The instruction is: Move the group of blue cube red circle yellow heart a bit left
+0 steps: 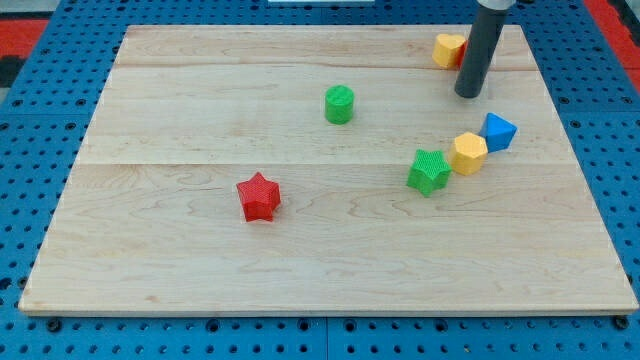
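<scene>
My tip (468, 96) rests on the board at the view's upper right. The yellow heart (447, 48) lies just up and left of it, near the board's top edge. A sliver of red (461, 55) shows between the heart and the rod; the rod hides the rest, so its shape cannot be made out. The blue triangle (499, 131) lies below and right of my tip, apart from it.
A yellow hexagon (468, 153) touches the blue triangle's left side, and a green star (429, 171) sits against the hexagon. A green cylinder (340, 104) stands near the middle top. A red star (259, 196) lies left of centre. The board's right edge (560, 110) is close.
</scene>
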